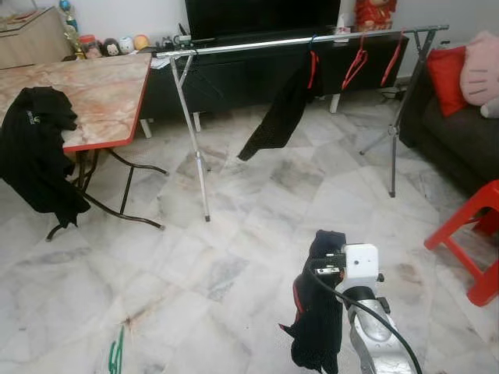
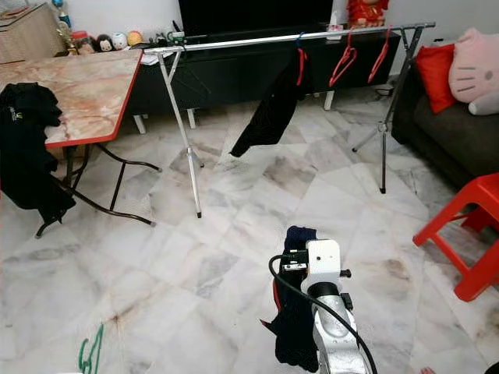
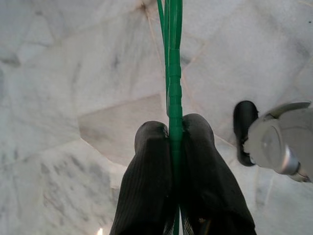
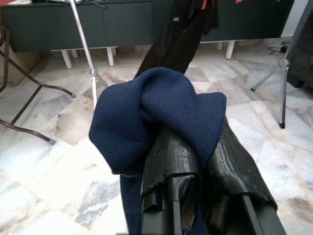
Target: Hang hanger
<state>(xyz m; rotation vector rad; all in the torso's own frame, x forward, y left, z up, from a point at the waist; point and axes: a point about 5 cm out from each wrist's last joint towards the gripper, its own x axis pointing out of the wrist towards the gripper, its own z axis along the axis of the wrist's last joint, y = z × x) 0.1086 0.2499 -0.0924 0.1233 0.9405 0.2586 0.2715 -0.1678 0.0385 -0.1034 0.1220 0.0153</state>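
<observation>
Left wrist view is showing the left end effector [image 3: 175, 147] pinching a thin green plastic hanger [image 3: 172, 58] between its two ribbed black fingers [image 3: 149, 176], the hanger's ridged stem running straight out over pale veined marble floor [image 3: 58, 98]. From the head views the same green hanger is peeking in low at the robot's left [image 1: 117, 352]. Low and in front of the robot, the right end effector [image 4: 190, 161] is gripping a dark navy knitted garment [image 4: 156, 110] [image 1: 318, 312], the fine-woven cloth bunching over both black fingers and draping down beside the silver arm; a red edge is showing along the draped cloth, too small to tell what it is. Farther ahead, a long metal clothes rail [image 1: 304, 40] is standing on slim folding legs, carrying a black garment on a blue hanger [image 1: 282, 113] and two bare red hangers [image 1: 355, 64] nearer its right end. To the left, a folding bench [image 1: 101, 93] with a marble-patterned top and red rim is holding another black garment [image 1: 35, 156] draped over its near edge. A red plastic stool [image 1: 475, 234] is standing at the right, beside a dark sofa [image 1: 460, 140] with a red cushion and a pink plush pillow.
</observation>
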